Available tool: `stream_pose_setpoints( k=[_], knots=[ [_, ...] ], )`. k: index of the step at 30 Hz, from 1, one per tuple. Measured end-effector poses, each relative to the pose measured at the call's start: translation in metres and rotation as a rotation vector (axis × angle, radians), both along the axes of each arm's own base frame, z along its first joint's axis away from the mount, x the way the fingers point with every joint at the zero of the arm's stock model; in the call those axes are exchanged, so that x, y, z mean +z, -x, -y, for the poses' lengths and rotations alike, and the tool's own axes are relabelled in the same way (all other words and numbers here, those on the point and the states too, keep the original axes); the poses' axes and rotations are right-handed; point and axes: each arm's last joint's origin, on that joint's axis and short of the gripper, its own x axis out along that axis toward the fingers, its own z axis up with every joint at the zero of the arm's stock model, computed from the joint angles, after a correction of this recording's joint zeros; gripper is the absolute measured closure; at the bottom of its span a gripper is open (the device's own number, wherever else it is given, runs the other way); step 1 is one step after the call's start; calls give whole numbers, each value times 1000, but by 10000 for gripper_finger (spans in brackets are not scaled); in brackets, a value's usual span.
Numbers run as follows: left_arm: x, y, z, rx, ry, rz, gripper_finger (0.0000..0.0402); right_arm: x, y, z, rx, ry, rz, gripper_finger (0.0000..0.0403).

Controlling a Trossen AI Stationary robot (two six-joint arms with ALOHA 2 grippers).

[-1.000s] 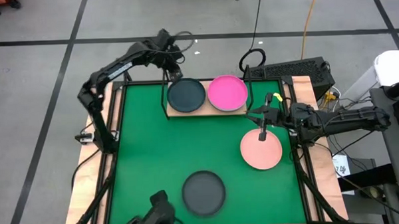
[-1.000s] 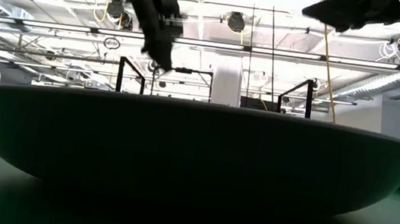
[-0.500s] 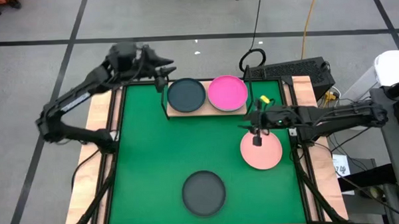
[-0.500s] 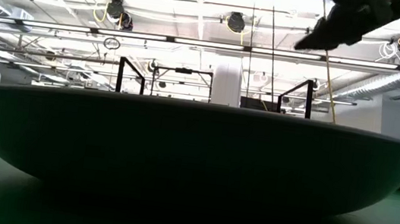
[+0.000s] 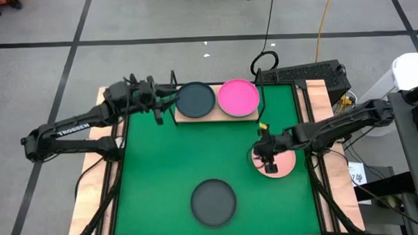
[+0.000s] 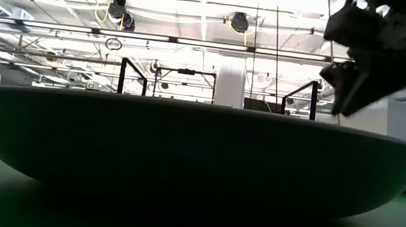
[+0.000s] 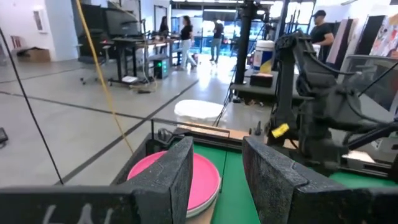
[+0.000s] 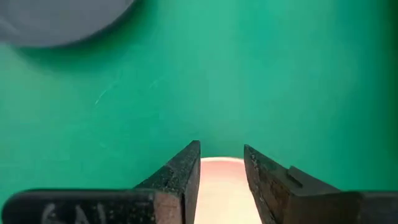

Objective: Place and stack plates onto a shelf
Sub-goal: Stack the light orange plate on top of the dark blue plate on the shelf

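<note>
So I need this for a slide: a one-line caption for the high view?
Right gripper open above salmon plate; dark plate and pink plate on shelf.

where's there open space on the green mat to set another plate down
Free: the mat's left half, between the shelf and the dark plate near the front edge. Crowded: the right side, where the right tool hangs over the salmon plate. Two plates fill the shelf.

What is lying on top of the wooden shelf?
Two plates lie side by side on the shelf: a dark plate and a hot pink plate. Whether more plates are stacked beneath them is hidden.
</note>
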Motion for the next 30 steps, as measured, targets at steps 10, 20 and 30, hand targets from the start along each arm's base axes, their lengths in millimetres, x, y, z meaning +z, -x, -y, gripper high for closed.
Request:
stream_pose_setpoints(
  k=[10,20,30],
  knots=[
    [-10,-1,1,-6,15,9,257,-32,-9,-27,-84,-153,-183,292],
    [-10,-3,6,-36,9,10,257,-48,-11,-33,-213,-141,-251,293],
    [-11,-6,13,-72,10,-4,257,-59,-14,-35,-324,-173,-306,347]
  ],
)
